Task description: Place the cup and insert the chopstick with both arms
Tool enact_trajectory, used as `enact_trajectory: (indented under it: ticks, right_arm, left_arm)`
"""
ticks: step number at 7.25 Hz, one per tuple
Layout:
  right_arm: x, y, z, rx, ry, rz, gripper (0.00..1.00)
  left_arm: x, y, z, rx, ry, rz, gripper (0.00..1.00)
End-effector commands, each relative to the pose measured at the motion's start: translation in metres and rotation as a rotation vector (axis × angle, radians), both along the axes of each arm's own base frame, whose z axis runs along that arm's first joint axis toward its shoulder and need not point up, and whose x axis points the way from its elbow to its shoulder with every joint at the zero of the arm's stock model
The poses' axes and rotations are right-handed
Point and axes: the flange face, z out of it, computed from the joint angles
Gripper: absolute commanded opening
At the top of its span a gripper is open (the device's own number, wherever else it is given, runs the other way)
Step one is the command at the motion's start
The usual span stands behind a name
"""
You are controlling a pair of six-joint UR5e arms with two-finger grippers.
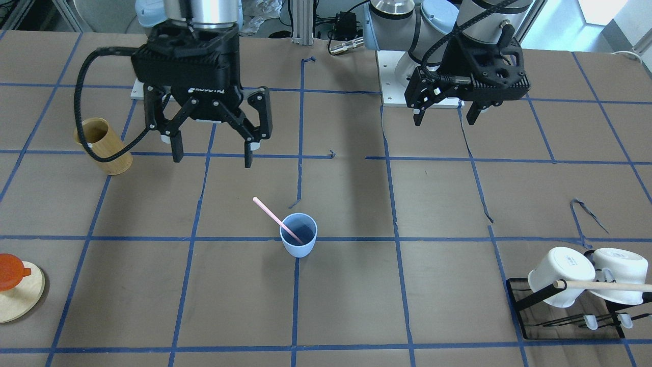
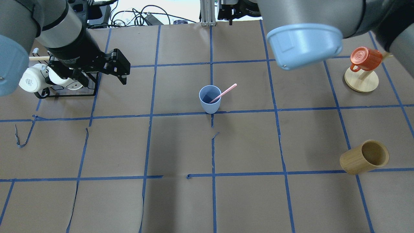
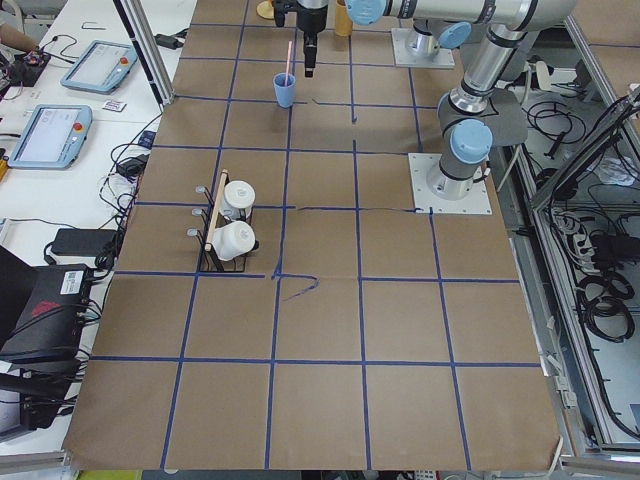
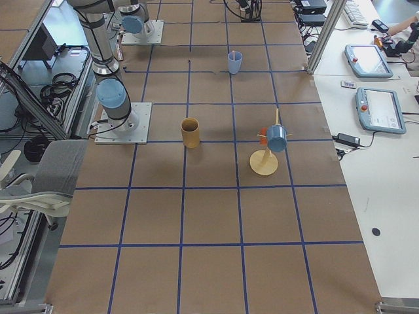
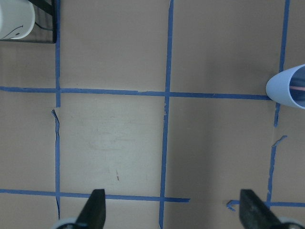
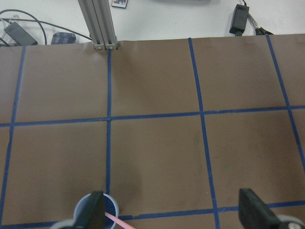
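Note:
The pale-blue cup (image 1: 298, 239) stands upright near the table's middle, on a blue tape line; it also shows in the overhead view (image 2: 210, 103). The pale-pink chopstick (image 1: 272, 215) leans inside it, its upper end sticking out over the rim (image 2: 226, 91). My right gripper (image 1: 213, 155) hangs open and empty above the table, behind the cup on the robot's side; its wrist view shows the cup's rim (image 6: 97, 205) by one finger. My left gripper (image 1: 444, 120) is open and empty, well off to the side; the cup (image 5: 288, 88) sits at its wrist view's right edge.
A tan wooden holder (image 1: 104, 148) stands upright on my right side. An orange cup (image 1: 10, 270) hangs on a round wooden stand at that side's far corner. A black rack (image 1: 515, 300) with two white mugs (image 1: 560, 275) and a wooden rod stands on my left side.

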Motion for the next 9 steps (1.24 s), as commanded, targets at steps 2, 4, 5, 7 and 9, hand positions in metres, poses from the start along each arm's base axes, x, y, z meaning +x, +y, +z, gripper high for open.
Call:
enact_trajectory:
  ticks: [2, 4, 5, 7, 9]
  right_arm:
    - [-0.114, -0.008, -0.025, 0.327, 0.050, 0.010, 1.00]
    - [-0.149, 0.005, -0.031, 0.458, 0.027, -0.018, 1.00]
    - [-0.154, 0.010, -0.035, 0.496, 0.024, -0.031, 1.00]
    - [-0.135, 0.026, -0.035, 0.527, -0.008, 0.004, 1.00]
    - [-0.123, 0.028, -0.041, 0.529, -0.056, 0.018, 1.00]
  left_arm:
    - [0.000, 0.001, -0.001, -0.002, 0.003, 0.000, 1.00]
    - [0.000, 0.001, -0.001, -0.004, 0.004, 0.000, 1.00]
    - [0.000, 0.001, -0.002, -0.002, 0.004, 0.000, 1.00]
    - [0.000, 0.001, -0.001, -0.004, 0.003, 0.001, 1.00]
    - [0.001, 0.001, -0.001, -0.004, -0.005, 0.002, 1.00]
